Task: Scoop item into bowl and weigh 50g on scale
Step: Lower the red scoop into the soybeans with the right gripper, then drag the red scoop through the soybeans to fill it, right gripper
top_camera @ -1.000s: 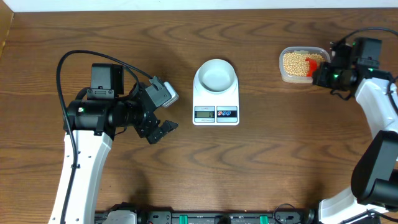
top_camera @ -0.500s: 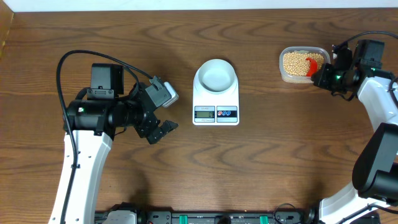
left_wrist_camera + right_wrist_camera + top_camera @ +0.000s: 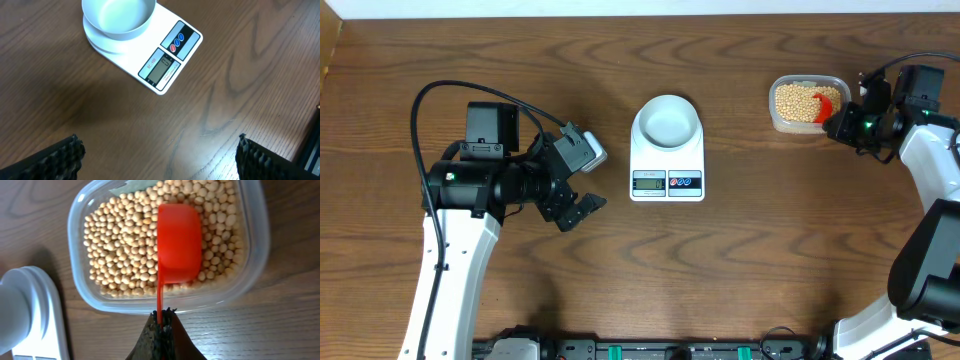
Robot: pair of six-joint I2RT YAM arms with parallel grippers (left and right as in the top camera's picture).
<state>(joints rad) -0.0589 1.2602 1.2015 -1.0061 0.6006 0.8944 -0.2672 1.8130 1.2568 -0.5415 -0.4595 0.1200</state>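
Right wrist view: the right gripper (image 3: 161, 326), jaws together on the thin handle of the red scoop (image 3: 179, 242), sits at bottom centre. The handle runs straight up the frame, its cup over the beans (image 3: 120, 245) in the tub (image 3: 257, 240). Overhead: the bowl (image 3: 667, 120) stands on the scale (image 3: 667, 185) at centre, well left of the tub. The left gripper (image 3: 582, 207) hangs wide apart, left of the scale. We read no brand, and the display digits are too small

Robot lab bench. Wood-grain table (image 3: 770, 260). Two white-and-black arms rise from the near edge, left arm (image 3: 455, 265), right arm (image 3: 932, 165). Black cable (image 3: 417, 120) loops far-left. Electronics rail (image 3: 650, 351) with green connectors near centre. Digital scale (image 3: 667, 165) mid-table.
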